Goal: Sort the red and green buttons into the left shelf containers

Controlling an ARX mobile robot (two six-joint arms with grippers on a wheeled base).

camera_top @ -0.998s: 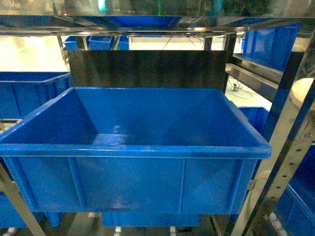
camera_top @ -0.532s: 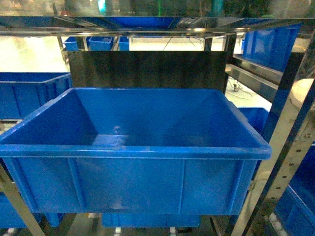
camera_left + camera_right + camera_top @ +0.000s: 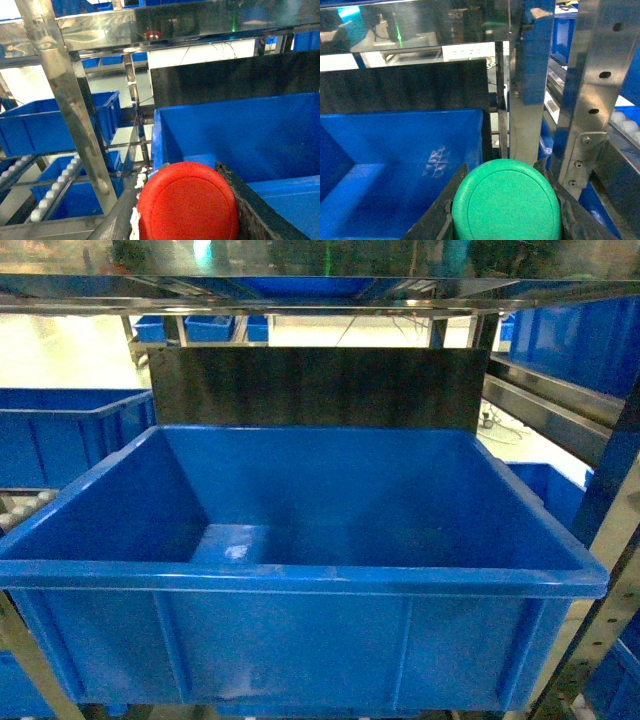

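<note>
1. Steel shelving rack (image 3: 300, 292): polished uprights and crossbars frame the scene; a perforated upright (image 3: 592, 90) stands just right of the central bin in the right wrist view.
2. Central blue bin (image 3: 300, 575): a deep rectangular container with a thick rolled rim and ribbed near wall, filling the middle of the head view. Its visible floor shows only pale scuff marks.
3. Dark back panel (image 3: 315, 385): stands upright directly beyond the bin's far wall.
4. Neighbouring blue bin (image 3: 60, 430): sits to the left of the central bin, on the same level; further blue bins show at right and in the far background.
5. Roller track (image 3: 52, 187): white rollers run below the left bin.
6. Left hand (image 3: 187, 205): clenched on the red button (image 3: 187, 205), cap facing the camera, held at the bin's near left corner.
7. Right hand (image 3: 507, 202): clenched on the green button (image 3: 507, 202), held at the bin's near right corner.
</note>
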